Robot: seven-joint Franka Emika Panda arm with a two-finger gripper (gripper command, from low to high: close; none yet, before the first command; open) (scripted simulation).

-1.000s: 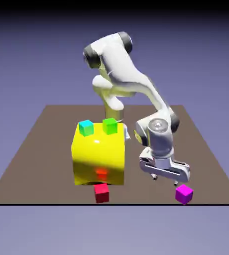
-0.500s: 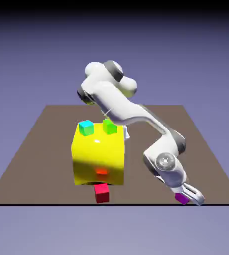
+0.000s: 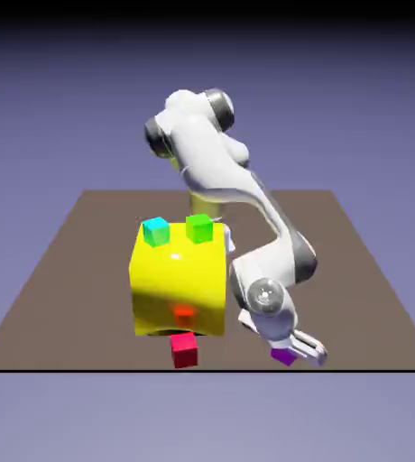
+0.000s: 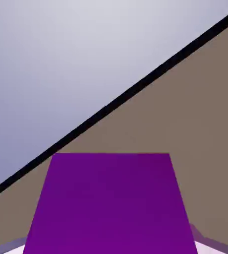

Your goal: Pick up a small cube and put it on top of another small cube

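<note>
Two small cubes matter in the exterior view: the magenta cube [image 3: 284,355], low under the gripper [image 3: 299,355], and the red cube [image 3: 184,350], sitting on the brown table [image 3: 355,316] just in front of the big yellow block [image 3: 177,281]. The magenta one is to the exterior view's right of the red one, with bare table between them. On top of the yellow block sit the cyan cube [image 3: 156,232] and the green cube [image 3: 199,228], side by side and apart. The hand half hides the magenta cube, so whether it clears the table is hard to tell; carried too low, it could knock the red cube out of place. The yellow block stands so near the red cube that a hand swinging in wide might bump its curved face and jolt the load

In the hand view the magenta cube fills the space between the fingertips, gripped, its face broad and square to the camera. The table edge runs aslant behind it, so the hand looks turned relative to the table; if that turn carries over to the release, the cube could land skewed on the red one, and letting go off-centre or too high could tip it off
</note>
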